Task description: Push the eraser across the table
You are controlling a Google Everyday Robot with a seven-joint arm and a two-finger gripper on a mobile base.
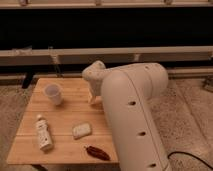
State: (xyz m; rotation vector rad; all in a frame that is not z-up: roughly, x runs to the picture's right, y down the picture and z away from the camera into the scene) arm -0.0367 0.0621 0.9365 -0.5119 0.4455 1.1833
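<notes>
We see a pale cup (53, 93) upright at the back left, a white bottle (43, 133) standing front left, a dark red chili (97, 152) near the front edge, a black cable (192, 156) on the speckled floor

Speckled terrazzo floor (190, 120); pale horizontal rail (150, 52) before a dark wall (125, 27); dim warm light
</notes>
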